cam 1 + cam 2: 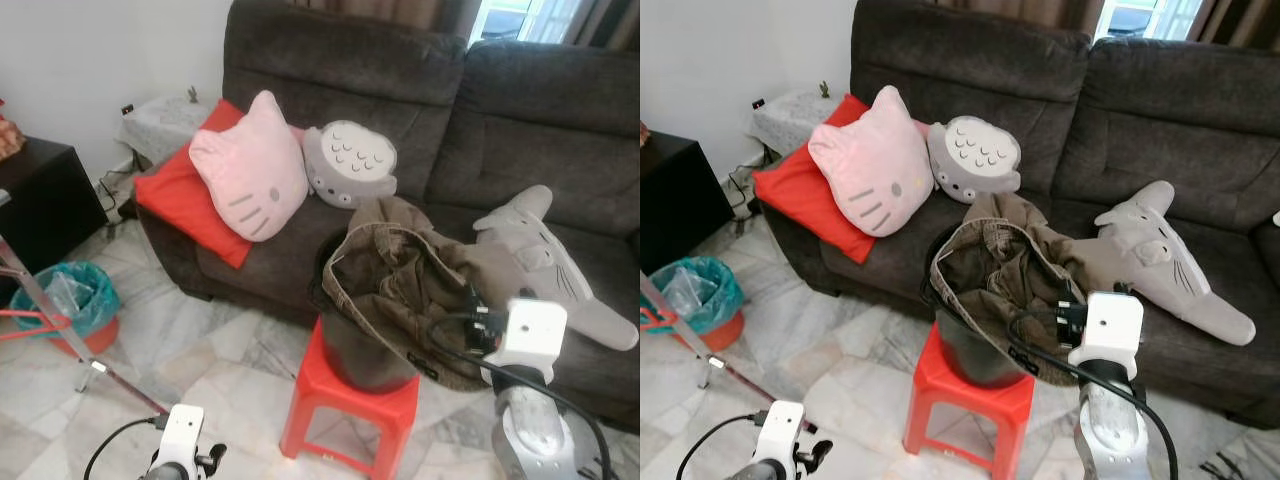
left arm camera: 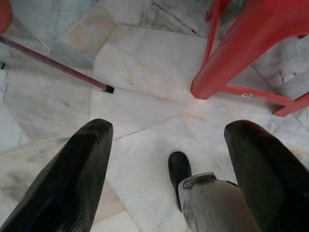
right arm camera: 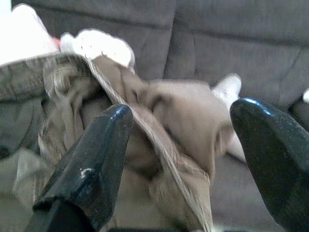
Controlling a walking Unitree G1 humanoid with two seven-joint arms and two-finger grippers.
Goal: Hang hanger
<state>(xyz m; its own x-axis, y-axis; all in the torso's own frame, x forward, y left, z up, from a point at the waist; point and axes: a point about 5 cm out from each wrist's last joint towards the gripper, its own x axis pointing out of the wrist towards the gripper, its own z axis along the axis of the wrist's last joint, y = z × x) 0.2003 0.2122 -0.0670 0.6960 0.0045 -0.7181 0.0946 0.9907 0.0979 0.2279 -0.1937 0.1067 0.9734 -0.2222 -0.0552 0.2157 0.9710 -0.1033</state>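
Observation:
A crumpled brown garment (image 1: pixel 400 265) lies heaped in a black bucket (image 1: pixel 365 365) standing on a red stool (image 1: pixel 345 405) in front of the sofa. My right gripper (image 3: pixel 183 111) is raised just right of the bucket. It stands open, its two black fingers (image 3: pixel 91 159) pointing at the garment's edge with nothing between them. The white wrist of that arm (image 1: pixel 530 335) sits beside the heap. My left gripper (image 2: pixel 169 126) hangs low and open over the marble floor, left of the stool's legs (image 2: pixel 227 63). I cannot make out a hanger among the folds.
A dark grey sofa (image 1: pixel 560 130) holds a pink cat cushion (image 1: pixel 250 170), a red cushion (image 1: pixel 180 195), a round grey cushion (image 1: pixel 350 165) and a grey plush toy (image 1: pixel 545 255). A teal-lined bin (image 1: pixel 70 300), slanted metal rack poles (image 1: pixel 60 330) and a black cabinet (image 1: pixel 40 200) stand at left.

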